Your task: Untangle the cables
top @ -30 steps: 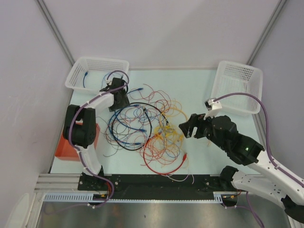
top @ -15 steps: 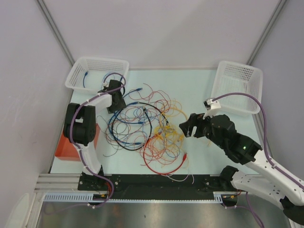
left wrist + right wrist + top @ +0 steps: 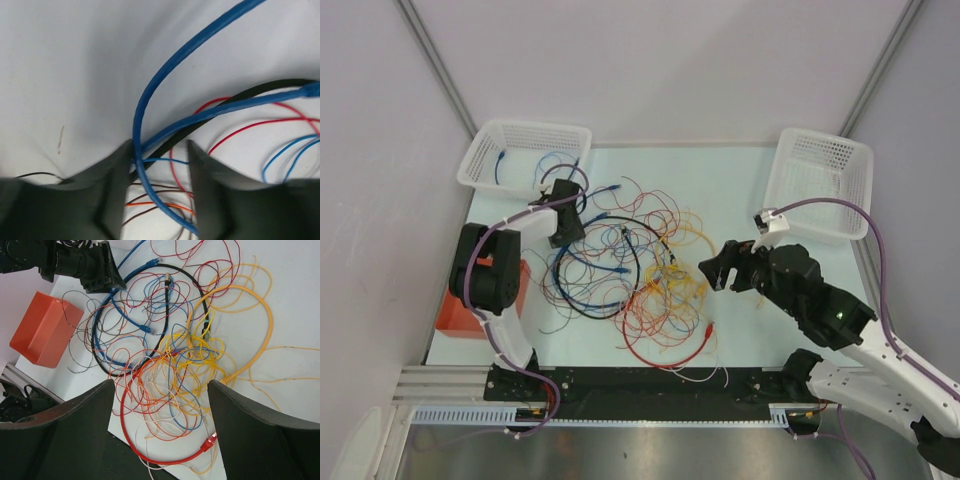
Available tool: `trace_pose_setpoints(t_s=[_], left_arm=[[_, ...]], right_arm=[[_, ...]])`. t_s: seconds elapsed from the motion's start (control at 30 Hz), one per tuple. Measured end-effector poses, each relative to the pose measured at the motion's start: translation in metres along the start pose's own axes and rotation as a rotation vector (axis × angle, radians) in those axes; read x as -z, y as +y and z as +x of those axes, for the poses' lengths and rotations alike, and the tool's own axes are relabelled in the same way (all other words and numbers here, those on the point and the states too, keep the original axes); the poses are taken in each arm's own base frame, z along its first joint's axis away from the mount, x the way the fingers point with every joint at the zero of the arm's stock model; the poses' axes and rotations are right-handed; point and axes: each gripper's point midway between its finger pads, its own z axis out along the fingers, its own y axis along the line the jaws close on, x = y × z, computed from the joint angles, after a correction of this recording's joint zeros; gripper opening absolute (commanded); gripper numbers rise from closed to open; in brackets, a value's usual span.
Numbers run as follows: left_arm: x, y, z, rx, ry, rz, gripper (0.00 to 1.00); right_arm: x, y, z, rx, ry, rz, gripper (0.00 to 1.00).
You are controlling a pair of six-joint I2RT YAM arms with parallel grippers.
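From above, thin, limp coloured cables point(image 3: 665, 285) sprawl tangled on the pale desk point(image 3: 740, 180) between both jaws. Left wrist: jaws narrowly parted, a thick blue cable point(image 3: 147, 95) threading between, unpinched. Right wrist: jaws wide over the heap; the stiffer red plug-tipped loop point(image 3: 208, 441) looks easiest to grasp.

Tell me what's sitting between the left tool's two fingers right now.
In the left wrist view, a thick blue cable runs between the open fingers of the left tool, plus thin orange, red and brown wires.
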Motion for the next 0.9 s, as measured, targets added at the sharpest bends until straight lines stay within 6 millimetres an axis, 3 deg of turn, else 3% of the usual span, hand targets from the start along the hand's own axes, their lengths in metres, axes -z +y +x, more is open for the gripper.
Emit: trace_pose_setpoints(t_s=[0.1, 0.27, 0.4, 0.57, 0.73, 0.9], left_arm=[[0.004, 0.006, 0.006, -0.013, 0.001, -0.012, 0.04], [0.015, 0.009, 0.018, -0.023, 0.027, 0.001, 0.0], [0.043, 0.001, 0.019, -0.046, 0.019, 0.039, 0.0], [0.126, -0.039, -0.009, -0.077, -0.138, 0.213, 0.0], [0.225, -0.075, -0.032, -0.078, -0.316, 0.444, 0.01], [0.279, -0.089, -0.041, -0.078, -0.394, 0.564, 0.0]], right_arm=[[0.001, -0.001, 0.001, -0.007, -0.001, -0.001, 0.8], [0.003, -0.001, 0.001, -0.015, -0.005, -0.003, 0.8], [0.005, 0.0, -0.001, -0.02, -0.014, -0.01, 0.79], [0.008, 0.003, -0.002, -0.038, -0.021, -0.026, 0.8], [0.012, 0.008, -0.006, -0.056, -0.035, -0.049, 0.8], [0.016, 0.016, -0.013, -0.075, -0.06, -0.091, 0.8]])
